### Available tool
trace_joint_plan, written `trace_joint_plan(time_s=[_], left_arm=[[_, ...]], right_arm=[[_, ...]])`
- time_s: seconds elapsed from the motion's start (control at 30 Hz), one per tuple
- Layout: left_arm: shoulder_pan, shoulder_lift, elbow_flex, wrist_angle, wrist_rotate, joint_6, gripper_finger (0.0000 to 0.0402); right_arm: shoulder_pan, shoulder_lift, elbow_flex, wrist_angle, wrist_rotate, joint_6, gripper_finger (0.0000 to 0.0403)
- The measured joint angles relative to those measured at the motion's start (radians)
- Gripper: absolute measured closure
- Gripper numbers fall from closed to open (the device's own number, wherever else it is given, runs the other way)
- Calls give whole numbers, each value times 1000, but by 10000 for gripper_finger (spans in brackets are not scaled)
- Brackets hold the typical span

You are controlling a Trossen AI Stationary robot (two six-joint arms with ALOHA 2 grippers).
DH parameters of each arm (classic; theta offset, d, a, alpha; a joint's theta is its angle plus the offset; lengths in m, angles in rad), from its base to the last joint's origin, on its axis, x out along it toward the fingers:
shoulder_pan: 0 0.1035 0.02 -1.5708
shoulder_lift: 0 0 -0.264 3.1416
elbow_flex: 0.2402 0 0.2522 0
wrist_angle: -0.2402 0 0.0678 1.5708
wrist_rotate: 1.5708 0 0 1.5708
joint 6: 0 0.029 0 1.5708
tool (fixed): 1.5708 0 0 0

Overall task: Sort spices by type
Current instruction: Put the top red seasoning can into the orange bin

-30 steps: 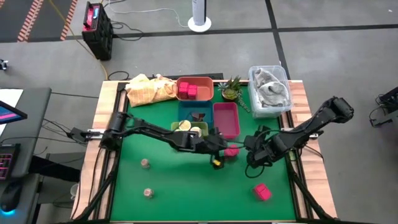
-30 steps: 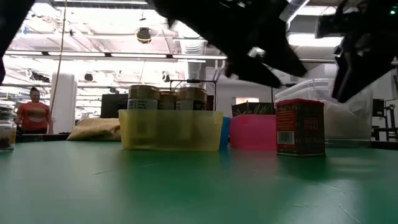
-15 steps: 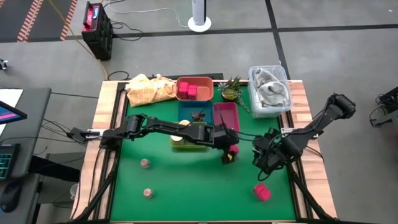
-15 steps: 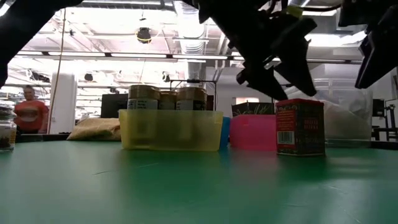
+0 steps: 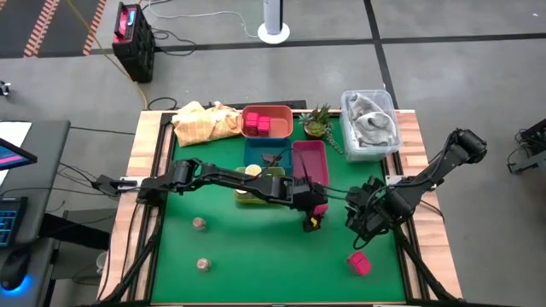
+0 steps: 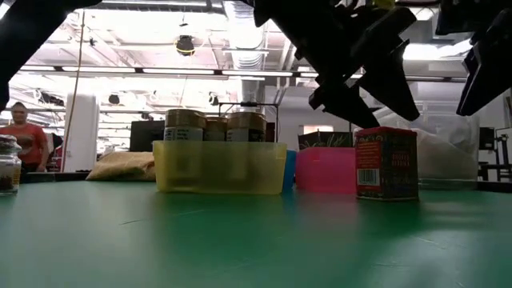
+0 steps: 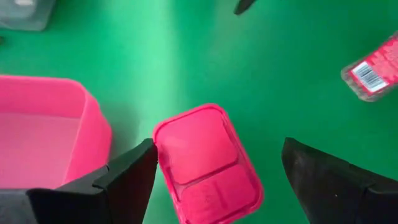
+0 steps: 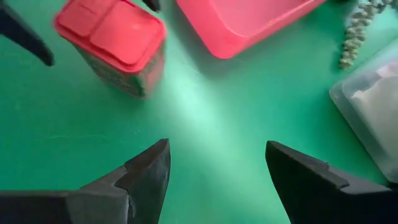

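A pink-lidded spice box [image 5: 318, 205] stands upright on the green mat beside the magenta tray [image 5: 310, 162]. My left gripper [image 5: 312, 217] hangs over it, open, with one finger on each side of the lid [image 7: 207, 163]; in the low view its fingers [image 6: 376, 80] end just above the box [image 6: 386, 164]. My right gripper [image 5: 363, 218] is open and waits to the box's right. A second pink box [image 5: 359, 263] lies near the table's near right corner. Two tiny brownish jars [image 5: 199, 224] [image 5: 203, 264] stand at the near left. Cream-topped jars sit in the yellow tray [image 5: 254, 186].
The red tray [image 5: 267, 121] holds pink boxes, and the blue tray [image 5: 264, 153] holds a dark brown piece. A potted plant [image 5: 317, 122], a clear bin with grey cloth [image 5: 369, 119] and a yellow cloth [image 5: 205, 122] line the far edge. Bare mat lies in the near middle.
My left gripper has swung toward the table's right and come to hang over the standing pink box. My right gripper has drawn back from that box toward the table's right and near edge. The box has stayed in place.
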Motion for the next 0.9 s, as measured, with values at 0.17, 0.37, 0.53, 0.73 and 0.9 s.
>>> trace_joint_plan(time_s=[0.17,0.37,0.53,0.73,0.9], left_arm=[[-10,0,0,1,-65,24,72],[4,0,0,8,-65,6,72],[15,0,0,6,-46,-42,72],[10,0,0,-6,-40,-58,72],[5,30,-10,-15,-17,-65,72]], right_arm=[[7,0,0,-48,-16,-39,110],[13,0,0,-47,-39,-144,110],[5,0,0,-47,-45,-155,110],[2,0,0,-24,-45,-153,111],[2,0,0,-1,-49,-153,111]])
